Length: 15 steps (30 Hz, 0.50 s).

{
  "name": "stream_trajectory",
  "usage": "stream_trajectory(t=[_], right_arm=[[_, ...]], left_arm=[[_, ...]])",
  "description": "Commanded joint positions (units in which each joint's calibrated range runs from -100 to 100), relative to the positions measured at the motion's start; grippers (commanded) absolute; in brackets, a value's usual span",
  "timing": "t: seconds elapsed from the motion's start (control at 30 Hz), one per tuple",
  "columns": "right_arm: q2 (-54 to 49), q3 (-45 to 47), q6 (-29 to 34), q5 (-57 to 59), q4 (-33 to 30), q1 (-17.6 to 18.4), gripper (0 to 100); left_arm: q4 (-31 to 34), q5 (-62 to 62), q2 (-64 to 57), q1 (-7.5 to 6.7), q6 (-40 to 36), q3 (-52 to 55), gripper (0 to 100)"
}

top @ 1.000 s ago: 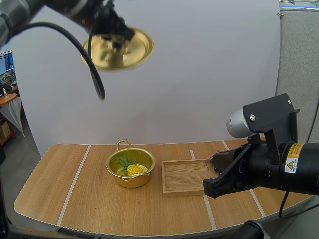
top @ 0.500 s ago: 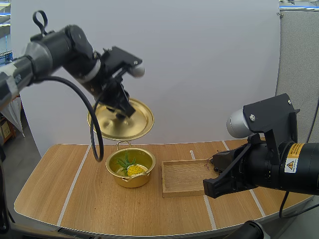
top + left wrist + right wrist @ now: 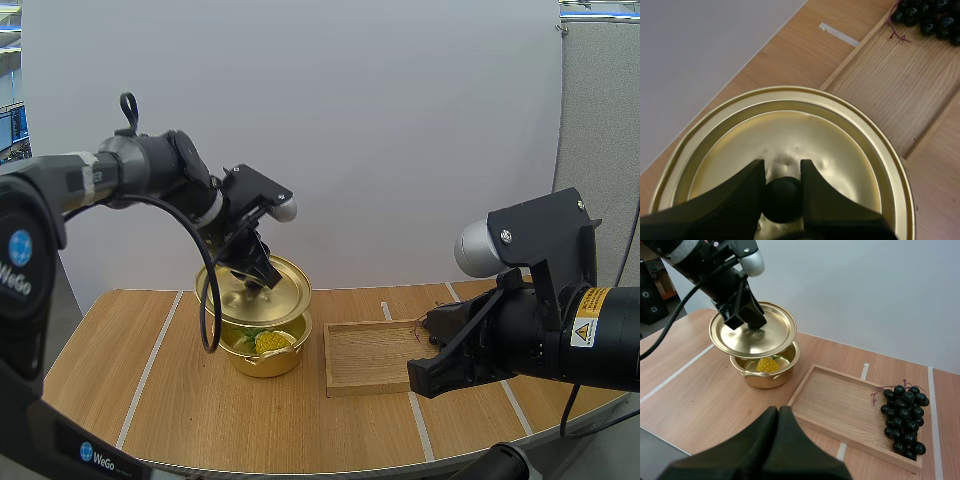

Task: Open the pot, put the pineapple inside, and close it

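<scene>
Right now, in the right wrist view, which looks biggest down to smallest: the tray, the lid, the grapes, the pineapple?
Largest to smallest:
tray
lid
grapes, though they are nearer the camera than the lid
pineapple, partly hidden by the lid

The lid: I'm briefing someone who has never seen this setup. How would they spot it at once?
On the table, beside the wooden tray, stands a gold pot with a pineapple in it. The lid is the round gold disc held just above that pot, the left hand shut on its black knob. Unlike the pot, it is flat and off the table.
</scene>
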Motion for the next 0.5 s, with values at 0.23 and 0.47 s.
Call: stream_trajectory(t=[0.23, 0.47], right_arm=[[-0.4, 0.0, 0.0, 0.0, -0.4, -0.2, 0], [-0.4, 0.0, 0.0, 0.0, -0.4, -0.2, 0]], left_arm=[[-9.2, -8.2, 7.7, 3.2, 9.6, 2.4, 0], [-12.3, -7.7, 10.0, 4.07, 13.2, 2.4, 0]])
